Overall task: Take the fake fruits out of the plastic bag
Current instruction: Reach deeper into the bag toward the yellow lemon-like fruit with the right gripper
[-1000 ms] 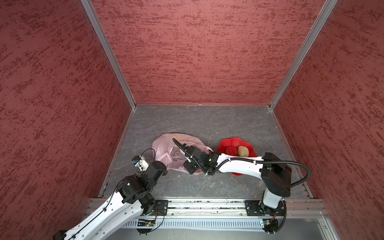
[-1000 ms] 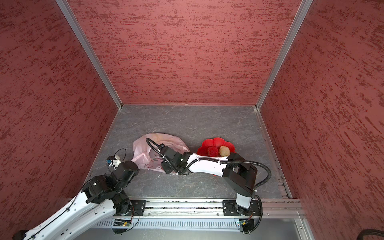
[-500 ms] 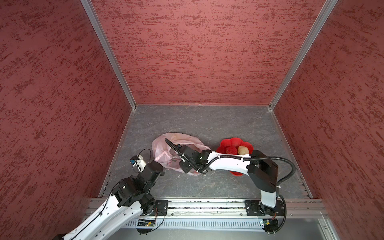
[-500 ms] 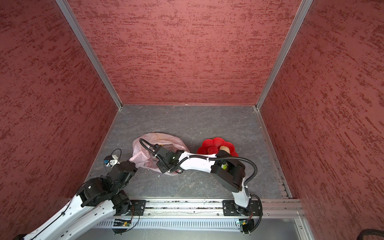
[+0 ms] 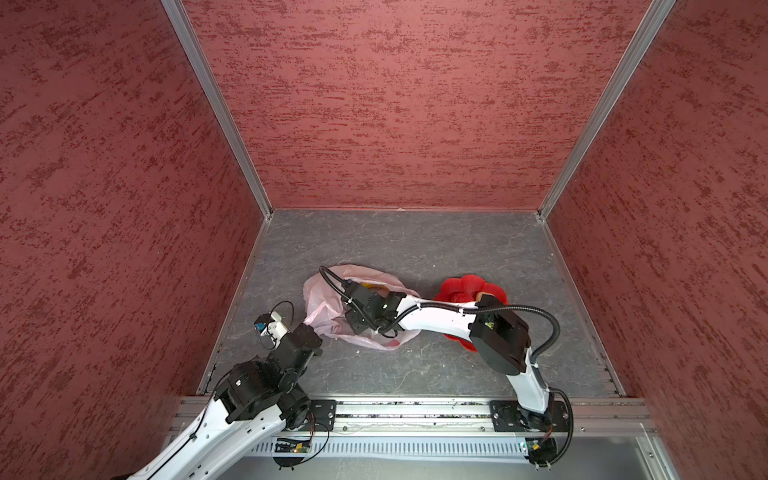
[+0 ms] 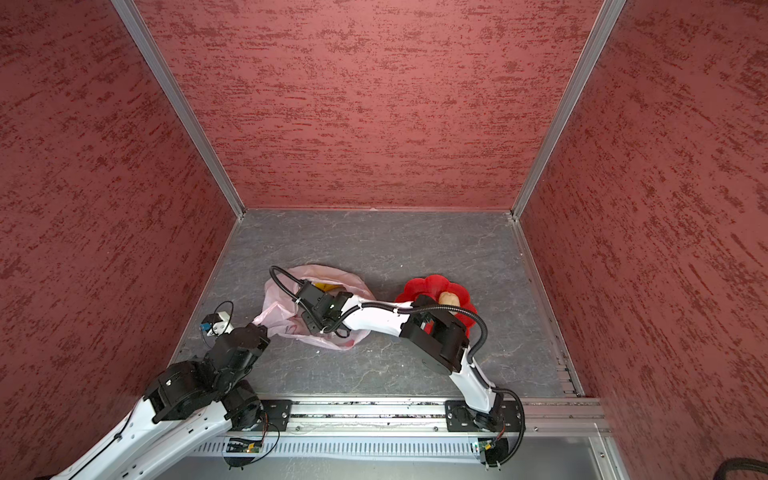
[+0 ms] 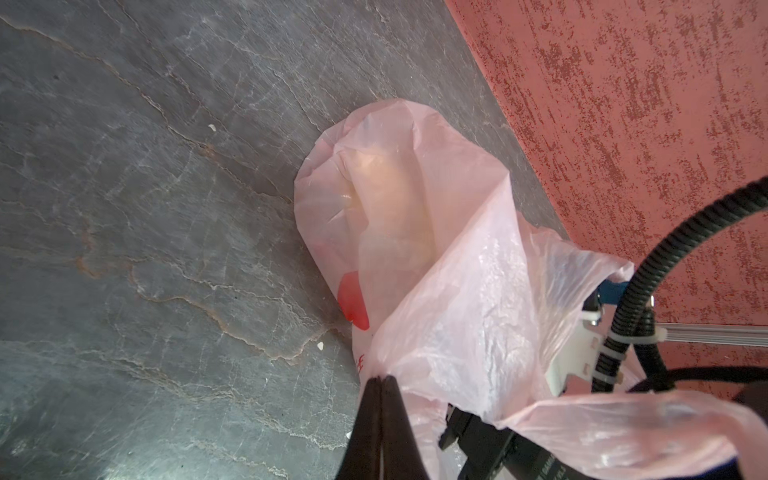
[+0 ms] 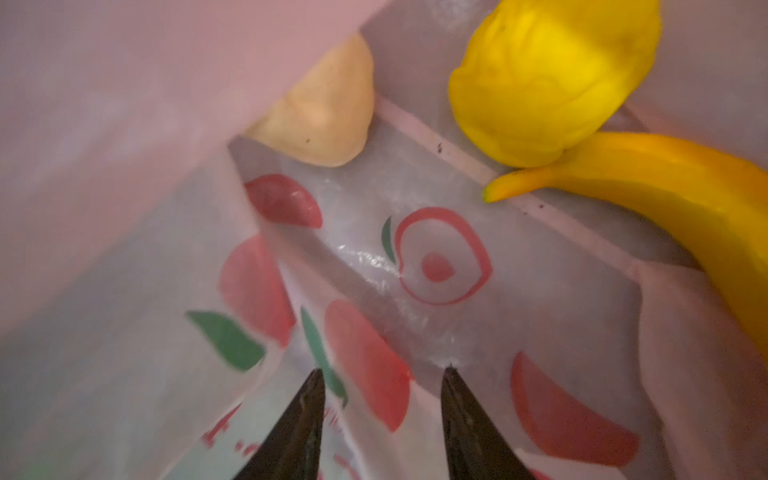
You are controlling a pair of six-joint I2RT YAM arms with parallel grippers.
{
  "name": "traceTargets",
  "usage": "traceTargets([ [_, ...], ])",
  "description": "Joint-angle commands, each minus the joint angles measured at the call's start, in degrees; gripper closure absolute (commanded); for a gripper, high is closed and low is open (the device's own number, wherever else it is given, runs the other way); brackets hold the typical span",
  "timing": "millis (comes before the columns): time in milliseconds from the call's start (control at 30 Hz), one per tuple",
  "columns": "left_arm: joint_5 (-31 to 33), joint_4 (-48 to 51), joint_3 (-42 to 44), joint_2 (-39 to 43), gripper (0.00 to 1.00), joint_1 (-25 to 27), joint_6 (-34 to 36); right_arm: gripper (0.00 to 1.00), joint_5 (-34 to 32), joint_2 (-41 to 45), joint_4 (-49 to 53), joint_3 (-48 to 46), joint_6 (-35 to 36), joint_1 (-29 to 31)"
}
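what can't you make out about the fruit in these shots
- Plate contents: right arm covers part, both top views.
- Banana: cut off by right wrist view's edge.
- Beige fruit: half under a bag fold, same view.
- Anything else inside: film too cloudy, left wrist view.

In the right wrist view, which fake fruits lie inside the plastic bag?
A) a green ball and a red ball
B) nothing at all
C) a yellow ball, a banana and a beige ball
C: a yellow ball, a banana and a beige ball show inside the plastic bag.

Plastic bag left of plate — banana inside it.
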State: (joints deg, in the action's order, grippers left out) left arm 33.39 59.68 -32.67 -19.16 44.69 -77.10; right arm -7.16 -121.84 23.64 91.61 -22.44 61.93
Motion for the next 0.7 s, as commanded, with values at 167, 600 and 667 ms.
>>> traceTargets([
  [167,-1.16,1.97,0.81,2.92,1.0,0.14,1.24,0.36,-6.01,-4.98,-5.8,5.42,-9.69,-3.22],
  [600,-4.78,1.36,4.38,7.58,1.0,0.14,4.34,0.15,-8.77,-8.1,-9.41,9.91,-13.35,-3.31],
  [667,-5.7,0.62,5.18,8.32,1.0,0.13,4.93,0.14,-9.22,-8.27,-10.28,10.04,-13.67,-3.31],
])
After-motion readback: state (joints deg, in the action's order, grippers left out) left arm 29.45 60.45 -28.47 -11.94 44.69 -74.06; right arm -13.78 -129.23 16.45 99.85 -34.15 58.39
